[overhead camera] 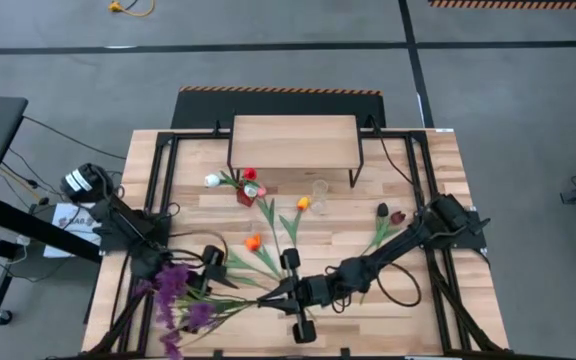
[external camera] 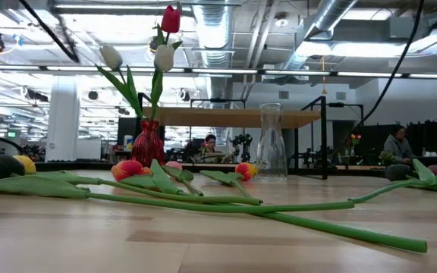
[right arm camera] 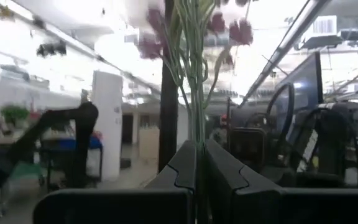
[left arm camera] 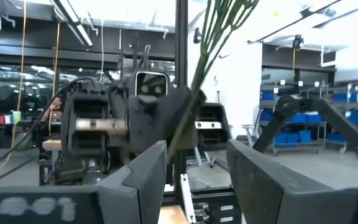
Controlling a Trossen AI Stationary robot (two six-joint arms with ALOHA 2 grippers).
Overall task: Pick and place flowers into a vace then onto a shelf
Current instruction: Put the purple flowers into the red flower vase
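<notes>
1. You see thin green stems and soft purple sprigs (overhead camera: 180,295) at the lower left of the high view; loose tulips (overhead camera: 268,225) lie on the plank table (overhead camera: 428,170).
2. Your right gripper (right arm camera: 199,163) is clamped together on the sprig stems.
3. Your left gripper (left arm camera: 196,163) stands apart around the stems.
4. The flat wooden shelf (overhead camera: 293,140) is at upper centre.

My two arms are dark, jointed, trailing black cables; each gripper (right arm camera: 199,163) has flat, angular black fingers (left arm camera: 143,171).
</notes>
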